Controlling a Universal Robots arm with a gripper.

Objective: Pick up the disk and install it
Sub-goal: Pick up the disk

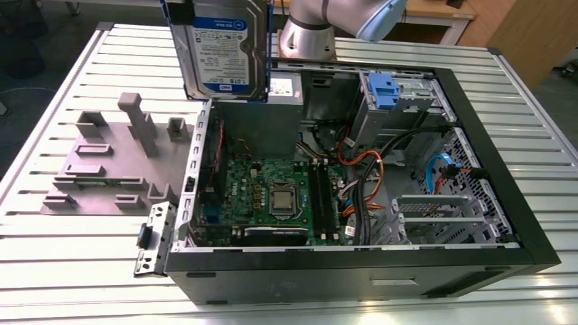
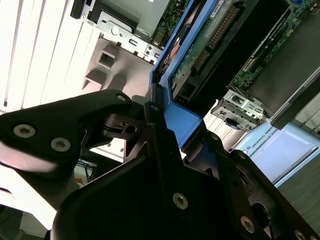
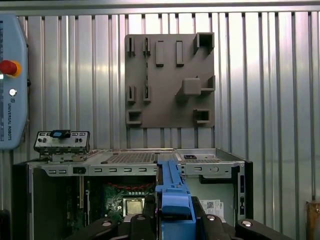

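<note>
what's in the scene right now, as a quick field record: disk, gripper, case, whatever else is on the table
gripper: shut on the disk's blue carrier
disk: held on edge in the air above the case, not seated in it
computer case: lying on the table, side open, motherboard exposed
fixture plate: grey, flat on the table, beside the case on the exterior view's left
table: ribbed metal

The arm [image 1: 312, 27] is raised high — jaws clamped tight on the disk [image 1: 221, 51].
</note>
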